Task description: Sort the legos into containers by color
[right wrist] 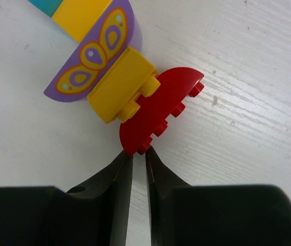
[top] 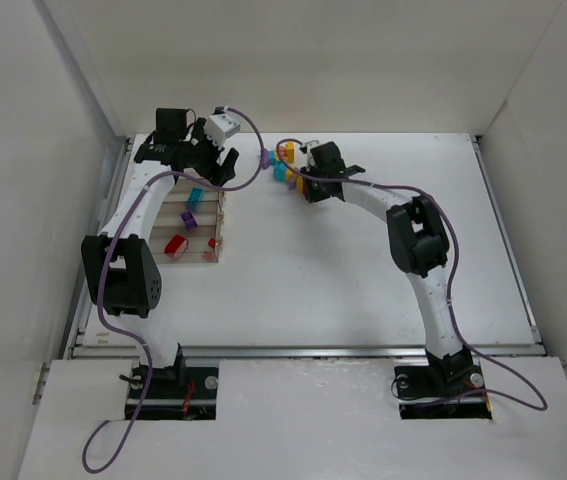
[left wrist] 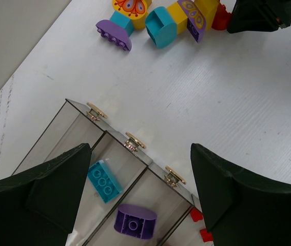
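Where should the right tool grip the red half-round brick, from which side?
Probably take the red brick from above, across its two pointed ends: both are free, while its curved back touches the yellow brick. The right tool, nearly shut at the near end, must open first.

- Surface [left wrist: 248,113]: white.
- Containers [left wrist: 76,123]: smoky clear, with brass-coloured studs on the rim.
- Inside the containers: 1 teal brick [left wrist: 104,180], 1 purple rounded brick [left wrist: 135,221], red bricks [left wrist: 206,234].
- Far on the surface: a red half-round brick [right wrist: 160,115], a yellow brick [right wrist: 122,87], and a purple piece [right wrist: 91,56] printed with an orange-and-yellow butterfly wing.
- Left of those: a plain purple brick [left wrist: 114,35], a cyan brick [left wrist: 160,28], and a yellow piece [left wrist: 131,7] with an orange butterfly print.
- Left gripper [left wrist: 140,151] and right gripper [right wrist: 136,154]: black jaws.
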